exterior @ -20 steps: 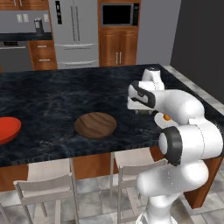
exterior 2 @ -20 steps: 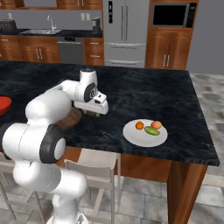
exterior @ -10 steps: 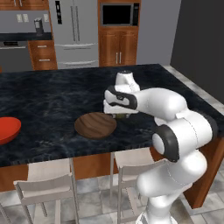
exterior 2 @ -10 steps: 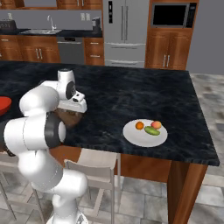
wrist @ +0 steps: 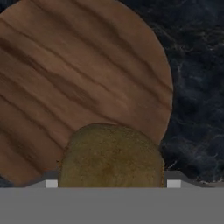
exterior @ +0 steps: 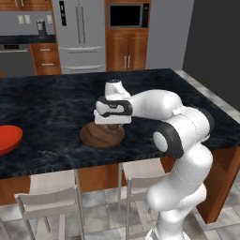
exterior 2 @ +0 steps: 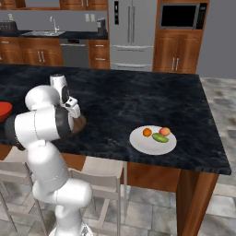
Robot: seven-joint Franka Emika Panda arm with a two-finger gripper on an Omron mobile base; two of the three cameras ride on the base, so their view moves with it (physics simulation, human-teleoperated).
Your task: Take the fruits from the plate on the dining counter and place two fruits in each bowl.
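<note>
Hovering over the wooden bowl (exterior: 101,135) on the worktop (exterior: 56,101), claw (exterior: 112,126) clamping the olive-brown fruit (wrist: 111,155). Risking a bounce over the shallow rim if releasing too high or off-centre.

You see the olive-brown fruit (wrist: 111,155) above the wooden bowl (exterior: 101,135). The orange (exterior 2: 146,132), red-orange fruit (exterior 2: 164,132) and green fruit (exterior 2: 160,138) lie on the white plate (exterior 2: 143,144). The red bowl (exterior: 8,138) sits at the counter's (exterior: 47,101) left.

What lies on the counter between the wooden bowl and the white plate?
Nothing: in the right base view, bare black counter stretches between the wooden bowl and the plate.
</note>
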